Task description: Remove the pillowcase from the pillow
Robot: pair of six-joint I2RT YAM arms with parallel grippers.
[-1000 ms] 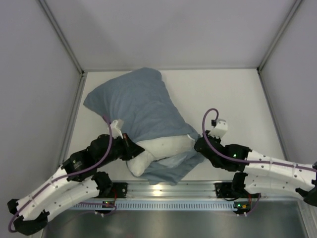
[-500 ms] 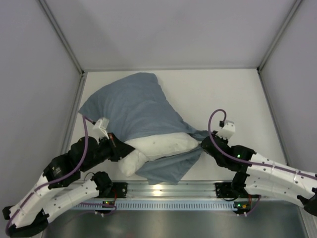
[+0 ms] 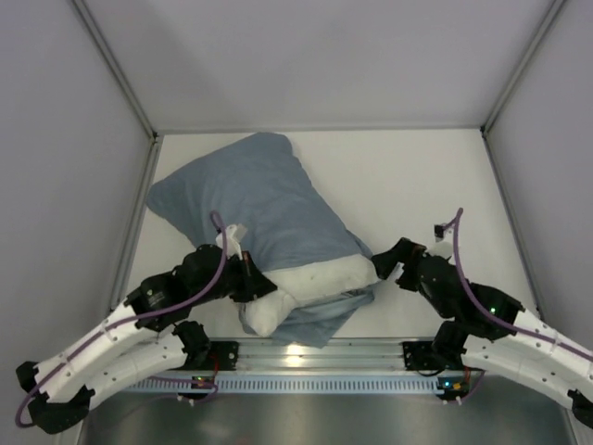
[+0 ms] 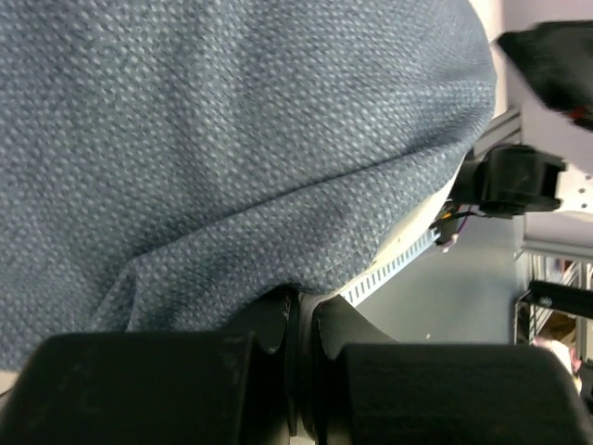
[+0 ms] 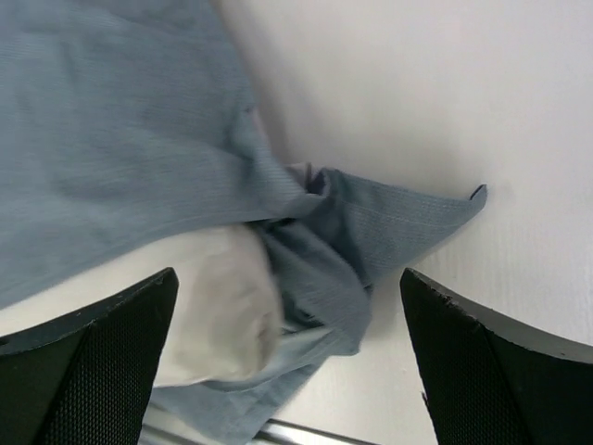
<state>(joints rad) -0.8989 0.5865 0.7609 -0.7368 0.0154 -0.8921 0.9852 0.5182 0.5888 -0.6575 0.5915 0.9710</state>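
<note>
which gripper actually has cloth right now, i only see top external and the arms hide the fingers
observer: the left gripper; its wrist camera shows the jaws closed, with the pillowcase bunched at their tips.
operator: and the right
observer: the right gripper is wide open, nothing between its fingers.
operator: what's in front of it
observer: a loose pillowcase corner lying on the table, with the pillow bulging out beside it.

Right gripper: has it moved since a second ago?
Yes. The right gripper, now open, has backed off to the right, away from the pillow and the pillowcase, so its wrist sits more nearly above the fixed arm base.
</note>
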